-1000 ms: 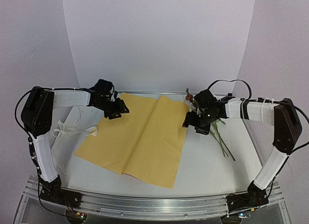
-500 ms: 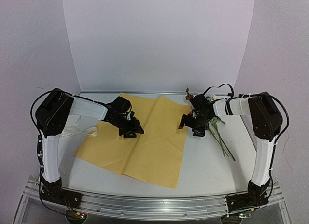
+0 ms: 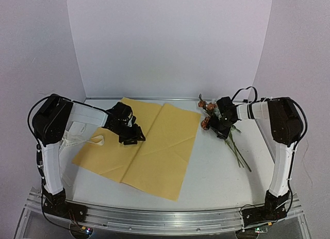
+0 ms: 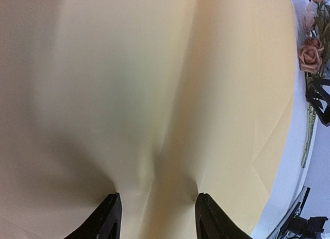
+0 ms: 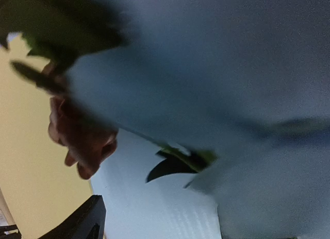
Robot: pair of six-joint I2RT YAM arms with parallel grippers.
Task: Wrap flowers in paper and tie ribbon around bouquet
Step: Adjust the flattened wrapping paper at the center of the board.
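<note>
Matt creased paper (image 3: 154, 146), soft cloth ribbon (image 3: 96, 140), smooth white table (image 3: 221, 172), black plastic fingers (image 4: 108, 221)

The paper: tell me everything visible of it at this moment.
The paper is a large thin square sheet, yellow-tan face up, lying flat on the white table, turned cornerwise to the arms. A long crease runs across it from far edge to near edge. The left gripper presses on its far-left part, fingers apart, a small pucker between them. The flowers lie just off its far-right corner; contact is unclear.
</note>
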